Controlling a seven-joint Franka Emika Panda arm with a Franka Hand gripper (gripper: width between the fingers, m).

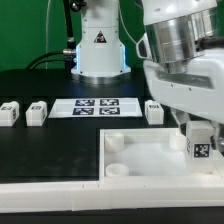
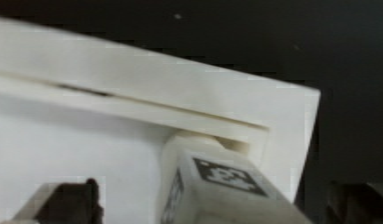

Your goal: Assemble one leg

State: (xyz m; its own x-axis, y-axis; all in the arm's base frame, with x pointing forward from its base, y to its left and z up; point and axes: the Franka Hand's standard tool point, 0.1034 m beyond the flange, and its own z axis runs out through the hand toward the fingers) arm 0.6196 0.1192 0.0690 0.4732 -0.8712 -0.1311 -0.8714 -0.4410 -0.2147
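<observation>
You see the jaws point(image 1: 200, 140) open around a leg point(image 1: 200, 142) at the exterior view's right, which stands upright with its tag facing the camera. That leg stands at the near right corner of the large white panel point(image 1: 150, 160), over or in the corner there; you cannot tell from the exterior view whether it is seated. In the wrist view the same leg point(image 2: 220, 172) shows between the two dark fingertips point(image 2: 67, 200), its tagged face turned toward the camera and its end against the panel's corner point(image 2: 241, 120).

Three more legs lie loose on the black bench point(image 1: 50, 90). Two sit side by side at the exterior view's left, one point(image 1: 10, 113) near the edge and one point(image 1: 37, 112) just beside it. The third point(image 1: 154, 111) stands behind the panel, just beside the marker board point(image 1: 96, 107), which lies flat between the left pair and that third leg.

A round socket point(image 1: 114, 143) is visible at the panel's far left corner.
</observation>
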